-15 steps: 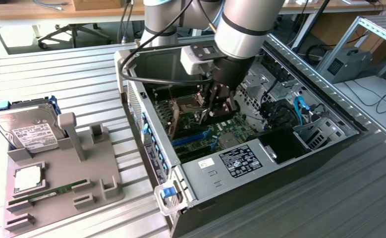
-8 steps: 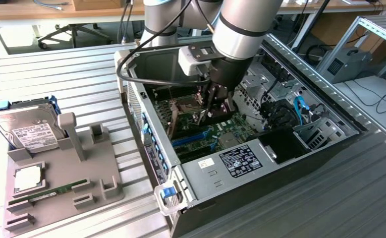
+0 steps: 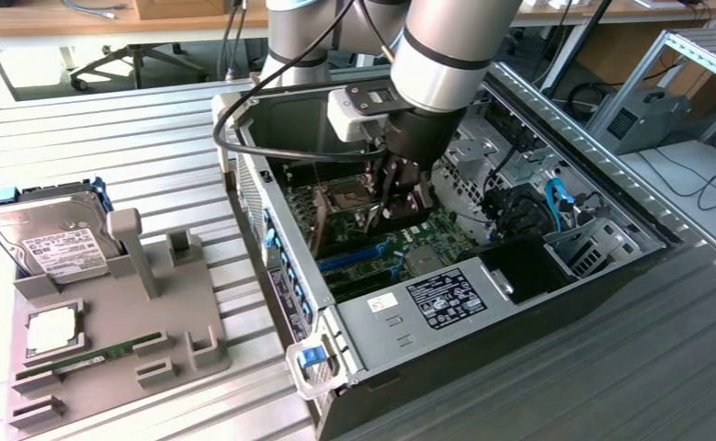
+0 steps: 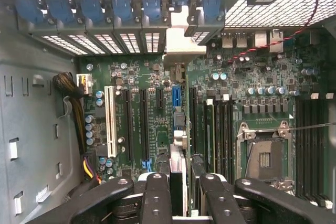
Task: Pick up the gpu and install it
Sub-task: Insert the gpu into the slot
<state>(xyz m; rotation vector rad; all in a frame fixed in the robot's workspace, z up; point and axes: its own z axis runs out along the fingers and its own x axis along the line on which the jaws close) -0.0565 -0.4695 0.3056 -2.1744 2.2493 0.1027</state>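
My gripper (image 3: 397, 204) reaches down inside the open computer case (image 3: 394, 322), over the green motherboard (image 3: 426, 241). In the wrist view the gripper (image 4: 185, 190) is shut on the gpu (image 4: 177, 174), a thin dark card seen edge-on between the black fingers (image 4: 156, 192). The card runs toward the case's rear wall, where its silver end bracket (image 4: 178, 32) sits by the blue slot latches. It hangs over the long black expansion slots (image 4: 144, 124), near the blue slot (image 4: 177, 98). Whether its edge touches a slot is hidden.
On the exterior view's left a grey fixture (image 3: 130, 340) holds a silver hard drive (image 3: 51, 241), a square chip (image 3: 53, 329) and a green memory stick (image 3: 88, 356). Inside the case are an empty processor socket (image 4: 265, 156), memory slots (image 4: 223, 129) and cable bundles (image 4: 71, 85).
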